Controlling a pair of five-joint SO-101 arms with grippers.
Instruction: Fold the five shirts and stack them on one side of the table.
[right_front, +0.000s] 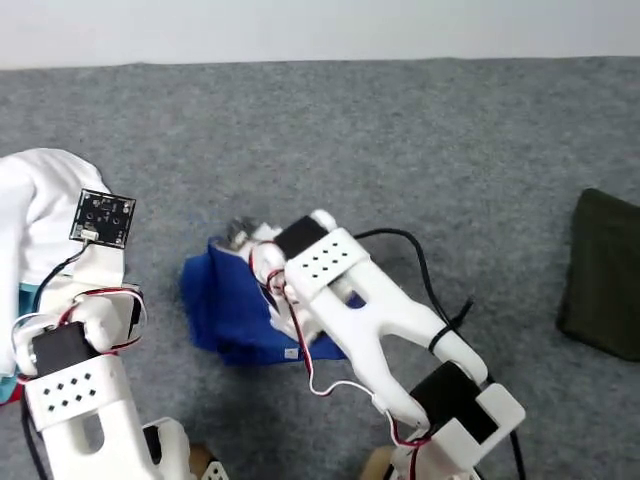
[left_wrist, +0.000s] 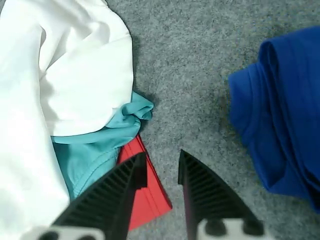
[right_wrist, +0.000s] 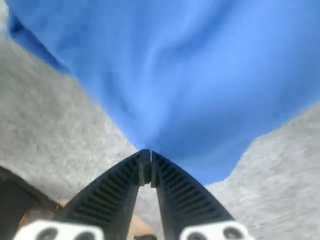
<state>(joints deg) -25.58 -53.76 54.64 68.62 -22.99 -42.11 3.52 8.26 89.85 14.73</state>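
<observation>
Shirt in blue (right_front: 215, 300), bunched mid-table, is pinched by your right gripper (right_wrist: 150, 162).
Its fingers are clenched on a fold of the cloth. Your left gripper (left_wrist: 162, 162) hangs with fingers parted over the grey table (right_front: 420, 130), just beside a red shirt (left_wrist: 152, 197) poking out under a teal shirt (left_wrist: 95, 150) and a white shirt (left_wrist: 75, 65). A dark green shirt (right_front: 605, 270) lies at the right edge.
</observation>
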